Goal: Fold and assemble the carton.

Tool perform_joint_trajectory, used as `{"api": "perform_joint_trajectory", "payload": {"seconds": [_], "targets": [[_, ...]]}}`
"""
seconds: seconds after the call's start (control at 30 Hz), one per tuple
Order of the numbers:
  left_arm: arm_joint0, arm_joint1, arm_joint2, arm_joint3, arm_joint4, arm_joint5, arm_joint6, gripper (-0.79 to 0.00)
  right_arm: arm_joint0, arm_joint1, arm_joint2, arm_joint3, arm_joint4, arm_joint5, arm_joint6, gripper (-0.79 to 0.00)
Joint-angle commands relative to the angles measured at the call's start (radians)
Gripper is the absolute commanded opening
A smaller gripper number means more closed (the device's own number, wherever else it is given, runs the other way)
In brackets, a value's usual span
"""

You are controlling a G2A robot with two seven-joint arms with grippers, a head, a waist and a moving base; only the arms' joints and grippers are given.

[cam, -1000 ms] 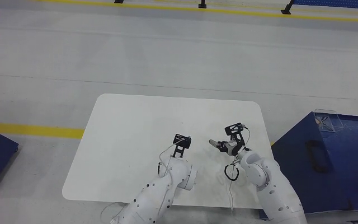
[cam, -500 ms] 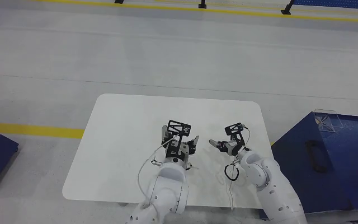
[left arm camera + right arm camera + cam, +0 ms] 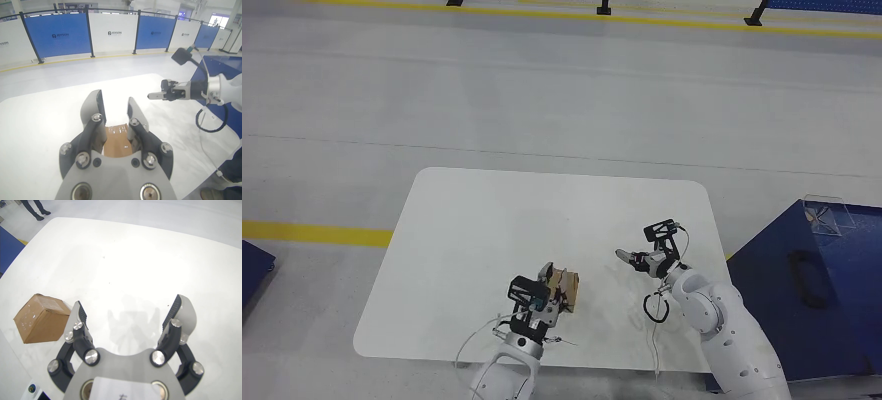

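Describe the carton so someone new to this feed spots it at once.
Find the white table and follow it to the edge nearest the robot. The carton sits there by the left gripper: a brown cardboard box with clear tape on top, the only brown thing on the white surface.

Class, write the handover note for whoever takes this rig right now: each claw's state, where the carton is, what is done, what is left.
Left claw: open, at the carton, which shows between its fingers; no grip apparent.
Right claw: open, empty, over the table beside the carton.
Carton: on the table's robot side, box-shaped, tape across one face.
Done: folded and closed on the faces in view.
Left: check the hidden underside; close any loose flap.
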Motion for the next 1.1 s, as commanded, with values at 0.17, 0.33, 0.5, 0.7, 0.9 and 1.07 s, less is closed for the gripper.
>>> {"api": "perform_joint_trajectory", "payload": {"seconds": [0.17,0.33,0.5,0.7,0.9,1.07], "targets": [[-0.074,-0.014,0.040,0.122,-0.031,0.022,-0.066,-0.785,0.000,0.000,0.000,0.000,0.000,0.000,0.000,0.000],[-0.110,-0.019,0.048,0.180,-0.046,0.040,-0.159,-0.785,0.000,0.000,0.000,0.000,0.000,0.000,0.000,0.000],[-0.121,-0.023,0.049,0.172,-0.058,0.073,-0.137,-0.785,0.000,0.000,0.000,0.000,0.000,0.000,0.000,0.000],[-0.122,-0.022,0.048,0.213,-0.063,0.061,-0.148,-0.785,0.000,0.000,0.000,0.000,0.000,0.000,0.000,0.000],[-0.134,-0.029,0.062,0.216,-0.081,0.081,-0.085,-0.785,0.000,0.000,0.000,0.000,0.000,0.000,0.000,0.000],[-0.147,-0.031,0.068,0.272,-0.064,0.097,-0.131,-0.785,0.000,0.000,0.000,0.000,0.000,0.000,0.000,0.000]]}}
